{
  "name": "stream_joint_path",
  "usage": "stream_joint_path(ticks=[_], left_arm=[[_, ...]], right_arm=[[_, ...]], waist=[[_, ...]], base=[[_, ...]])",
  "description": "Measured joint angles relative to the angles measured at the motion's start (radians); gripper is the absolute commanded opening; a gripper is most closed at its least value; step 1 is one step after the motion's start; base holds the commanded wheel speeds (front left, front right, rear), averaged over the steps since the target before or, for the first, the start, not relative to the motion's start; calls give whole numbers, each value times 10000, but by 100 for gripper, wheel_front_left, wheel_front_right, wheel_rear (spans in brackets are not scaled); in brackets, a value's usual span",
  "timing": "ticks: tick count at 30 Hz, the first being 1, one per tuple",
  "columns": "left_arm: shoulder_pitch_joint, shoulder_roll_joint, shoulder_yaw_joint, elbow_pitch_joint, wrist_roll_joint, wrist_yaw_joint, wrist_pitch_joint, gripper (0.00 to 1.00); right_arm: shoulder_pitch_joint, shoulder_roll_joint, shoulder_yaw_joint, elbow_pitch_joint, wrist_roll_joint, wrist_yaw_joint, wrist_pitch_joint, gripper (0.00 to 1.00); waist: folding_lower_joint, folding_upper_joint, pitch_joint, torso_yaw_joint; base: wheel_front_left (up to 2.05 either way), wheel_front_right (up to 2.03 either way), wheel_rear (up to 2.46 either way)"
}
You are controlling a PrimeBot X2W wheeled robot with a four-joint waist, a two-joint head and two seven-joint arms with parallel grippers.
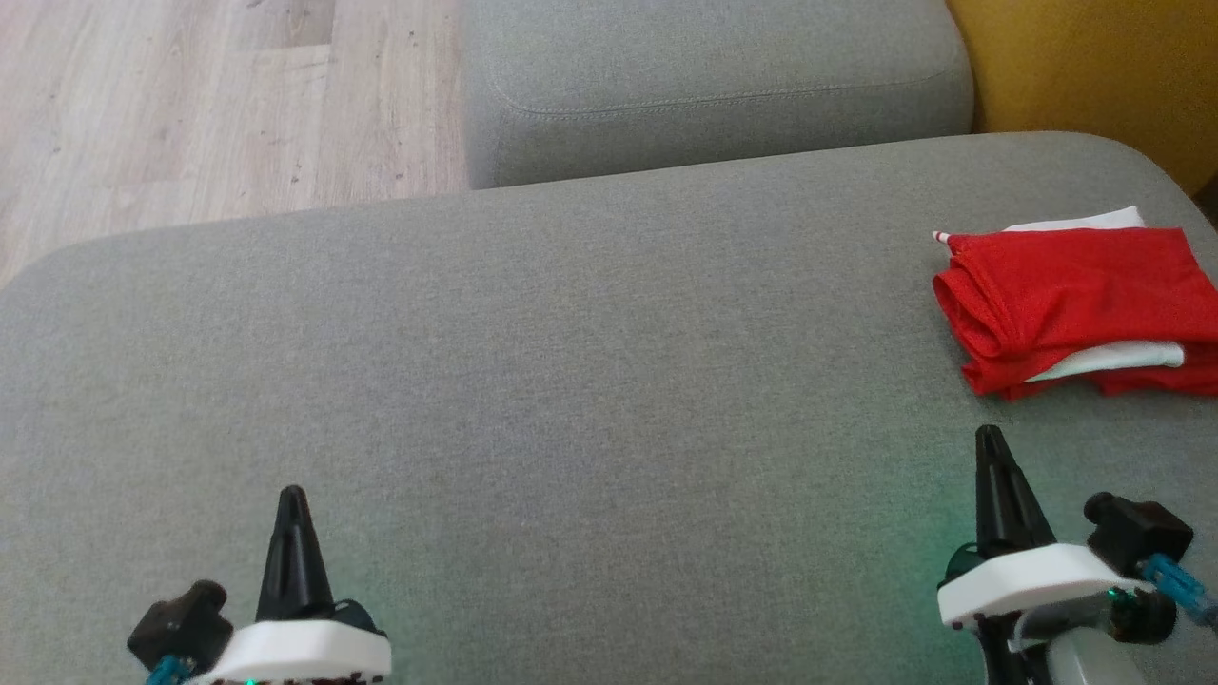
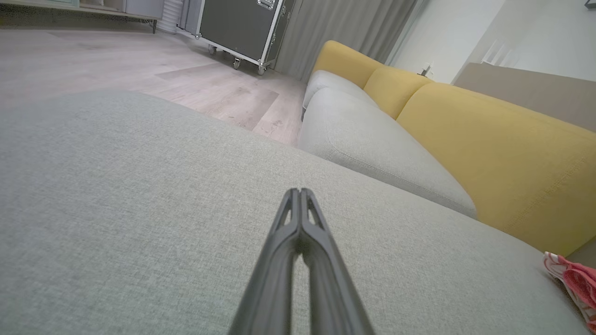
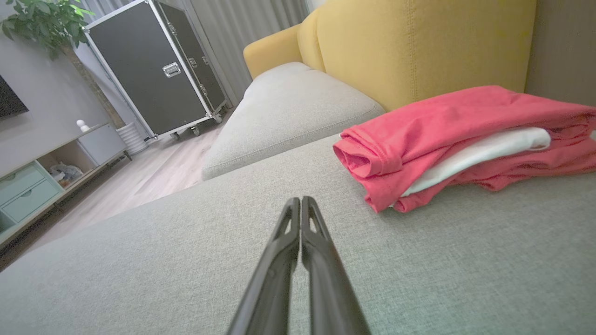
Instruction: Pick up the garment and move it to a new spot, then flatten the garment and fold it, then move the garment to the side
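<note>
The garment (image 1: pixel 1080 304) is a red piece with white parts, lying folded at the right edge of the grey sofa seat (image 1: pixel 571 381). In the right wrist view the garment (image 3: pixel 461 139) lies ahead and to the right of my right gripper (image 3: pixel 301 201), apart from it. My right gripper (image 1: pixel 990 436) is shut and empty, just in front of the garment. My left gripper (image 1: pixel 292 495) sits at the lower left, far from the garment, shut with nothing in it (image 2: pixel 299 191). A corner of the garment (image 2: pixel 575 281) peeks in at the left wrist view's right edge.
A second grey cushion (image 1: pixel 714 86) lies beyond the seat, with the yellow backrest (image 1: pixel 1094 67) at the right. Wooden floor (image 1: pixel 190 105) is at the far left. A black wheeled case (image 3: pixel 149 74), a plant (image 3: pixel 42 23) and a low cabinet (image 3: pixel 42 181) stand across the room.
</note>
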State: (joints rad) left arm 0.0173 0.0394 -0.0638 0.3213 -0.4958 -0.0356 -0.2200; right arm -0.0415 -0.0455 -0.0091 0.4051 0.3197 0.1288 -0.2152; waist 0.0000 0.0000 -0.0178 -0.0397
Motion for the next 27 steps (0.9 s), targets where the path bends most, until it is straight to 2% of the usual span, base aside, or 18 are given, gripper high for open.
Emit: stream_joint_path(ticks=[27], left_arm=[[-138,0,328,-63,-2627,-186,765,0]], right_arm=[[-8,4,-293,-278,3030,0,752,0]], waist=[[1,0,50,95]], base=[[0,0,0]])
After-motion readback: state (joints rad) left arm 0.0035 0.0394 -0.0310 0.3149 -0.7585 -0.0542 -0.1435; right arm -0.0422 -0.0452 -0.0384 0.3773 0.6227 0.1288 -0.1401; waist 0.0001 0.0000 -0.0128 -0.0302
